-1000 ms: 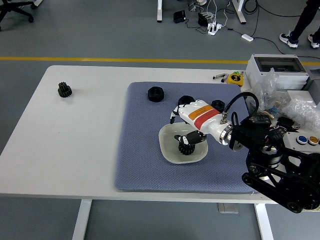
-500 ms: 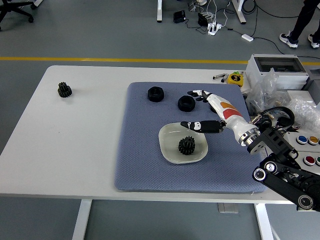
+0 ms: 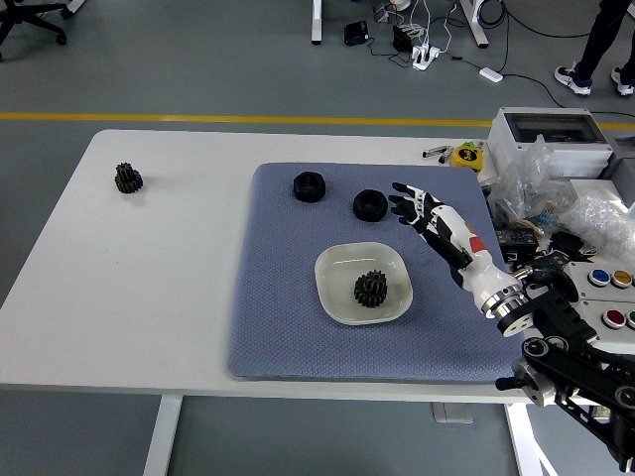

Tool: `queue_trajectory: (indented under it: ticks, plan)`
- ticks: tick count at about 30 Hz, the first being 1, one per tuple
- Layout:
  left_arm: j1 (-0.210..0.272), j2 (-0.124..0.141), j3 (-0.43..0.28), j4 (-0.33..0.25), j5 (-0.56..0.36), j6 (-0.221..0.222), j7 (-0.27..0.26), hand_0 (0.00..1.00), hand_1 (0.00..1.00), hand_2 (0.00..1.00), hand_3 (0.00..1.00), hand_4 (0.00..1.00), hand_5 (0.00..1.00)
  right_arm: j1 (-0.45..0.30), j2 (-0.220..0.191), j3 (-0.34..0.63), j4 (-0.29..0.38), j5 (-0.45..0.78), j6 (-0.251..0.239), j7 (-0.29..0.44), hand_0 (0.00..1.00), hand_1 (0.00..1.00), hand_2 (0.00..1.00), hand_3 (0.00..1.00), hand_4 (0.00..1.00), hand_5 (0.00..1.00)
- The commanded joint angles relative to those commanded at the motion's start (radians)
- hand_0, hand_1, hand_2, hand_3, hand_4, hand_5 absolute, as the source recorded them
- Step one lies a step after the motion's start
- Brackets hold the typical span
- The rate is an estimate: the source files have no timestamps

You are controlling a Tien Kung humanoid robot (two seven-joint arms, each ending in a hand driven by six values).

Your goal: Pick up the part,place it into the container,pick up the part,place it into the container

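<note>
- Right hand (image 3: 417, 208): white and black, on an arm entering from the lower right; fingers spread and relaxed, grasping nothing; raised over the mat just right of the nearer black nut, clear of the dish.
- Black nut, right (image 3: 369, 204): ring-shaped, flat on the mat, just left of the fingertips; whether they touch it cannot be told.
- Black nut, left (image 3: 309, 185): similar ring-shaped part, on the mat near its far edge, apart from the other nut.
- White dish (image 3: 339, 297): shallow, rounded-square container, on the mat near its middle, in front of the two nuts.
- Black gear in dish (image 3: 370, 289): toothed part, resting inside the dish, right of its centre.
- Blue-grey mat (image 3: 273, 307): textured pad covering the right half of the table.
- Second black gear (image 3: 127, 178): on bare tabletop, far left, well apart from the mat.
- White table (image 3: 129, 288): bears all items above.
- Grey box (image 3: 551, 139): at the far right corner, with clear plastic bags (image 3: 595, 213) heaped beside it.
- Yellow tape measure (image 3: 465, 157): at the far edge, just off the mat's corner.
- Left arm: out of view.
</note>
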Motion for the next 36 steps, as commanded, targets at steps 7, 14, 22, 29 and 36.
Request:
queue_trajectory:
  ticks: [7,14,22,29,36]
  plan:
    - [-0.006,0.000,0.005,-0.001,-0.002,0.001,-0.002,0.718,0.724,0.753,0.610,0.680,0.577,-0.042,0.008,0.042,-0.052,0.284,-0.003,0.085,0.970,0.870,0.897,0.979,0.998,0.998]
    - [-0.009,-0.002,0.006,-0.001,-0.004,0.002,-0.004,0.718,0.725,0.753,0.610,0.680,0.578,-0.093,-0.002,0.104,-0.074,0.318,0.000,0.095,0.956,0.864,0.888,0.958,0.998,0.998]
    - [-0.010,-0.002,0.008,-0.001,-0.003,0.002,-0.004,0.717,0.724,0.751,0.610,0.680,0.577,-0.155,0.009,0.199,-0.077,0.207,-0.014,0.077,0.937,0.858,0.882,0.934,0.998,0.998]
    - [-0.013,-0.002,0.010,-0.001,-0.004,0.003,-0.004,0.717,0.723,0.751,0.610,0.679,0.578,-0.209,0.029,0.282,-0.090,0.114,-0.014,0.050,0.926,0.854,0.878,0.927,0.998,0.998]
    - [-0.011,-0.003,0.009,-0.001,-0.002,0.003,-0.003,0.717,0.723,0.751,0.610,0.679,0.580,-0.287,0.066,0.390,-0.091,-0.036,0.012,0.010,0.912,0.847,0.867,0.906,0.998,0.998]
